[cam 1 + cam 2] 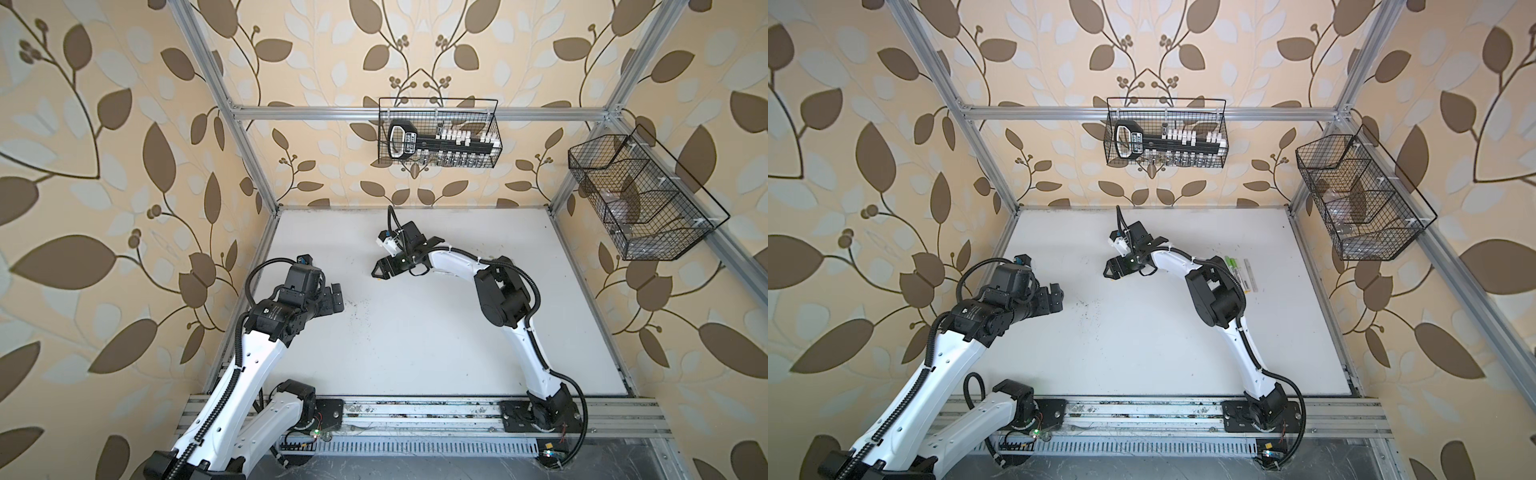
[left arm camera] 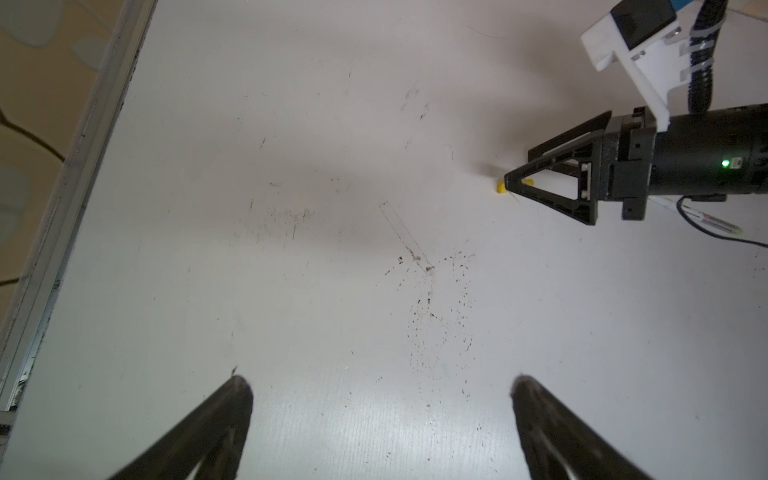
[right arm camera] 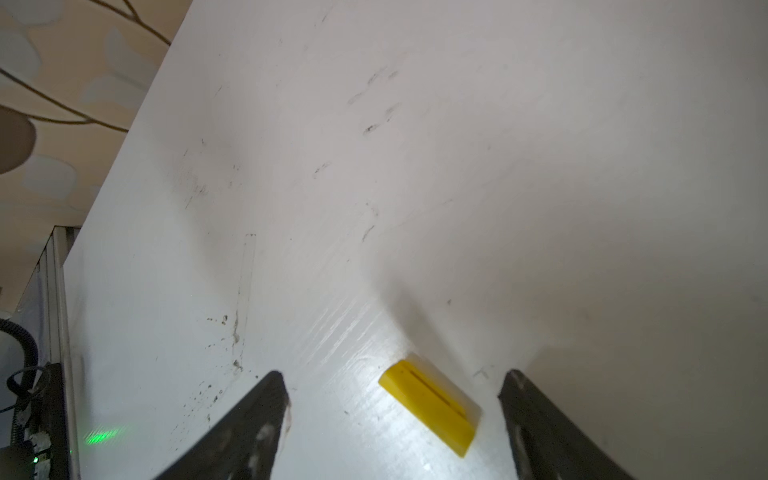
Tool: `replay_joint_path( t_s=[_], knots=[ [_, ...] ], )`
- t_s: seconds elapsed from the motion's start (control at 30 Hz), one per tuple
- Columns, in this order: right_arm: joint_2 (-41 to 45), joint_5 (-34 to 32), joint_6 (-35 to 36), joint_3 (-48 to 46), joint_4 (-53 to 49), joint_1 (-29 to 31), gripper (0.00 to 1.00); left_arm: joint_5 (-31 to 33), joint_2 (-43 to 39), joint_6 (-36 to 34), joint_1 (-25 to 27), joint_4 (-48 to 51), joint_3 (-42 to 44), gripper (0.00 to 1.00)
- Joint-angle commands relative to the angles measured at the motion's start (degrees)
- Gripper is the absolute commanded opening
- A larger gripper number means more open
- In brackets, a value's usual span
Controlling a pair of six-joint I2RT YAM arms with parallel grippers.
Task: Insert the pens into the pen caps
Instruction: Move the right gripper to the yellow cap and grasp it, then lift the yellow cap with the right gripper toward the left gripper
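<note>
The left tool (image 1: pixel 333 296) hung over the bare left side of the desk (image 1: pixel 415 340), its jaws spread wide and holding nothing, as the left wrist view confirmed. Toward the middle of the desk, nearer the far edge, the right tool (image 1: pixel 379 271) pointed left and low over the surface. Its jaws were parted around a yellow cap (image 3: pixel 430 409) that lay flat on the desk between its fingers (image 3: pixel 257 419) and touched neither of them. No pen was seated in that cap, as the right wrist view showed. A slim pale stick (image 2: pixel 706 219), possibly the cap's pen, showed on the desk under the right tool's wrist. Farther right, close to the right edge and partly hidden behind the right arm's elbow, three pens (image 1: pixel 1234 271) lay side by side in a top view. Two of them carried green caps (image 1: pixel 1229 262) at their far ends and looked finished. The third, a paler pen (image 1: pixel 1250 277), was too small to read, though it too seemed closed. On that showing, the work appeared to be well along, with two pens capped for certain. The yellow cap's match was still to be made.
</note>
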State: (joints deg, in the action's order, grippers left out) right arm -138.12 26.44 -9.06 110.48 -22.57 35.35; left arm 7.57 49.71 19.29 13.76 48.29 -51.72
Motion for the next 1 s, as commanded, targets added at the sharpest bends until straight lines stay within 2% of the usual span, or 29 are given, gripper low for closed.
replay_joint_path(
  t_s=[0.0,0.23,0.4,0.53,0.6,0.77,0.87,0.97],
  knots=[
    [-0.68,0.51,2.38,0.50,-3.81,1.89,0.81,-1.28,-0.32,-0.32,-0.91,-0.21,-1.67,0.99],
    [1.01,-9.55,7.95,-0.29,-10.73,4.69,0.74,-2.45,-0.34,-0.39,-1.63,-0.39,-1.62,0.99],
    [1.44,-15.22,9.87,-0.19,-13.75,5.65,0.66,-2.75,-0.53,-0.42,-1.76,-0.39,-1.53,0.99],
    [1.72,-20.50,11.12,-0.36,-15.19,6.99,0.52,-2.74,-0.65,-0.32,-1.81,-0.48,-1.45,0.99],
    [1.63,-22.09,11.45,-0.27,-16.00,7.65,0.42,-2.86,-0.62,-0.31,-1.81,-0.48,-1.40,0.99],
    [1.70,-24.54,11.64,-0.57,-16.92,8.14,0.27,-3.08,-0.50,-0.34,-1.83,-0.65,-1.44,0.99],
    [1.72,-24.74,11.61,-0.62,-17.07,8.26,0.19,-3.29,-0.49,-0.36,-1.98,-0.66,-1.42,0.99],
    [2.02,-24.86,11.15,-0.74,-16.84,8.33,0.16,-3.53,-0.49,-0.35,-1.98,-0.74,-1.36,0.99]
  ],
)
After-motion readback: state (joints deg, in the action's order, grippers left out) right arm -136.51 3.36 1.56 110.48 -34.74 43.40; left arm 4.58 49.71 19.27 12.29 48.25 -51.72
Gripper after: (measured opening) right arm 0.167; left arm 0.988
